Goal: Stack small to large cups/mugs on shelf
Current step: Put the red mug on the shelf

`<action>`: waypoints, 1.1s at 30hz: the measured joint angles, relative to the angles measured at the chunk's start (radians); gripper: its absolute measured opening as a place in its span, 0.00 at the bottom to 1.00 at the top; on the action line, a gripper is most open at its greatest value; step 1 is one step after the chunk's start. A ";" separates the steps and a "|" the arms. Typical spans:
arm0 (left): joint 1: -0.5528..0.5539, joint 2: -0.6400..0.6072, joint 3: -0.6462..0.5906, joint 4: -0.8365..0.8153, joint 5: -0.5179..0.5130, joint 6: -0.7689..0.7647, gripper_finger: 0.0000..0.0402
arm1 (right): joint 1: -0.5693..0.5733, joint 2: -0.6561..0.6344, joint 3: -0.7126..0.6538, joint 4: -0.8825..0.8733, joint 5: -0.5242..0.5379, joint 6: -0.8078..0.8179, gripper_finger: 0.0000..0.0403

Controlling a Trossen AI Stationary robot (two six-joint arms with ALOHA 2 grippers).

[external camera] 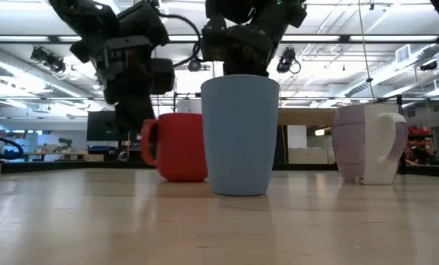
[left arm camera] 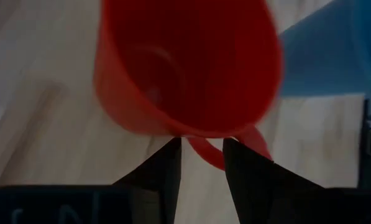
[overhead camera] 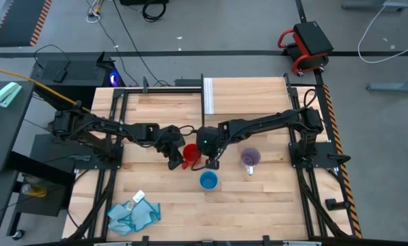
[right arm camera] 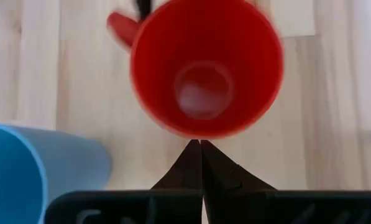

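The surface (overhead camera: pixel 258 102) is pale butcher-block wood set on a grey floor, and behind it the low view shows an open hall with ceiling lights and desks. At the upper middle of the high frame lies the shelf (overhead camera: pixel 248 96), a lighter wood board with a white edge.

The red mug (overhead camera: pixel 190 154) stands upright at the centre of the frame, glossy, with a bare inside and its handle pointing toward my left arm. The blue mug (overhead camera: pixel 208 180) stands just below it in the frame; in the low view it is a plain pale-blue tapered wall, nearest the camera. The lilac mug (overhead camera: pixel 250 158) stands to the right, apart from both, with its white handle toward the frame's bottom. A small dark mark sits near its base in the low view, too small to read. I see no other writing on the mugs.

My left hand (left arm camera: pixel 201 163) is at the red mug's handle side, its fingers narrowly parted with the handle between their tips. My right hand (right arm camera: pixel 201 163) hangs just over the red mug's other side, fingers pressed together and holding nothing.

A light-blue cloth (overhead camera: pixel 133 214) lies crumpled at the lower left of the surface.
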 joint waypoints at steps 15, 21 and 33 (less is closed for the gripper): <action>-0.011 0.000 -0.002 0.064 0.006 -0.027 0.34 | -0.038 -0.001 0.000 0.022 0.001 -0.030 0.00; -0.027 0.000 0.002 0.098 -0.016 -0.025 0.36 | -0.057 -0.001 0.001 0.059 -0.016 -0.039 0.00; -0.029 -0.001 0.002 0.054 -0.009 -0.051 0.34 | -0.053 -0.001 0.001 0.002 0.004 -0.016 0.03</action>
